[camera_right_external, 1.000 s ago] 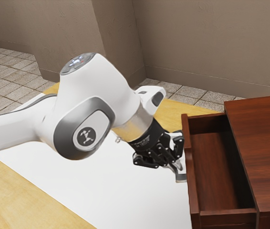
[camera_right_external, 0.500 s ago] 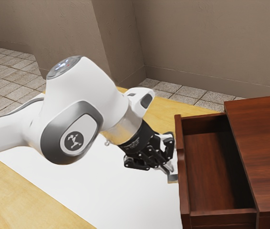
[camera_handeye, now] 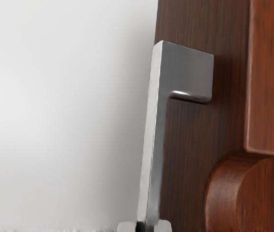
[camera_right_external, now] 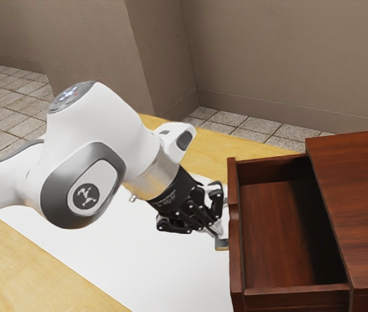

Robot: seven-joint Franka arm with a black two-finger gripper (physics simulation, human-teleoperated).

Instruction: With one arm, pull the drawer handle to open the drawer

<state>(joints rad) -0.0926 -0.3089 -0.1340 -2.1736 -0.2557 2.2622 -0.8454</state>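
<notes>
A dark wooden drawer (camera_right_external: 281, 227) stands pulled well out of its cabinet (camera_right_external: 356, 188), its inside bare. Its front panel (camera_right_external: 235, 221) faces the arm. My black gripper (camera_right_external: 215, 223) is just in front of that panel and is shut on the silver drawer handle (camera_right_external: 223, 243), whose lower end juts out below the hand. In the wrist view the handle (camera_handeye: 152, 145) is a long silver bar with a bent end, running along the drawer front (camera_handeye: 195, 140) down to the hand.
The cabinet sits on a white mat (camera_right_external: 132, 260) over a light wooden table (camera_right_external: 21, 273). A tan wall corner (camera_right_external: 158, 52) and tiled floor (camera_right_external: 8, 97) lie behind. A rounded wooden part (camera_handeye: 246, 193) shows beside the drawer front.
The drawer has slid further out toward the exterior view's left, and my arm has drawn back with the handle in its grip.
</notes>
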